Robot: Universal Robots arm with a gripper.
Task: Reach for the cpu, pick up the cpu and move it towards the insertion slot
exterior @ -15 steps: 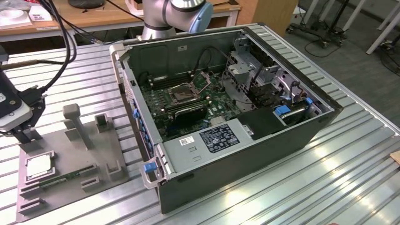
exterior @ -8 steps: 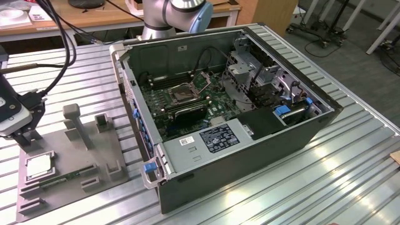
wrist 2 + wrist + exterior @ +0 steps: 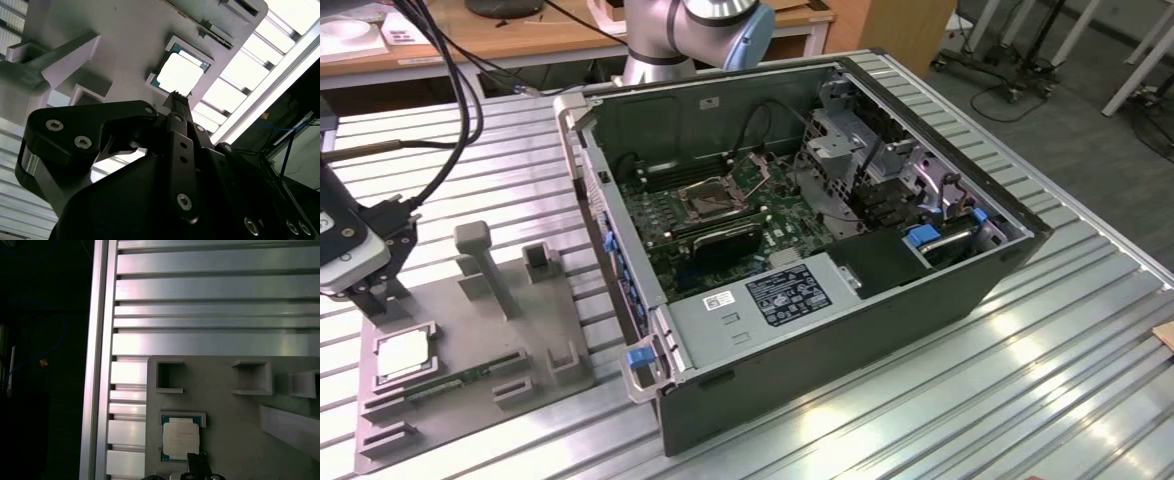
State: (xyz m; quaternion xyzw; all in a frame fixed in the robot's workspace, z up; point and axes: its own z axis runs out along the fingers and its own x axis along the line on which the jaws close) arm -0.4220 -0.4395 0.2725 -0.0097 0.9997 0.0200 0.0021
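Cpu [image 3: 180,438] is lying flat in a fixture [image 3: 227,440] recess, likely light, stiff and fragile, best gripped by opposite edges. End effector [image 3: 198,459] is hovering just above it; I cannot tell its opening.

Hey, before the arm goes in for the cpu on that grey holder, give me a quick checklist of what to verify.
1. cpu seated flat in its pocket on the grey holder: ok.
2. gripper centred over the cpu: not ok, it sits at one edge.
3. Contact with the cpu: cannot tell.
4. insertion slot looks empty, dark centre showing: ok.
5. computer case side open: ok.
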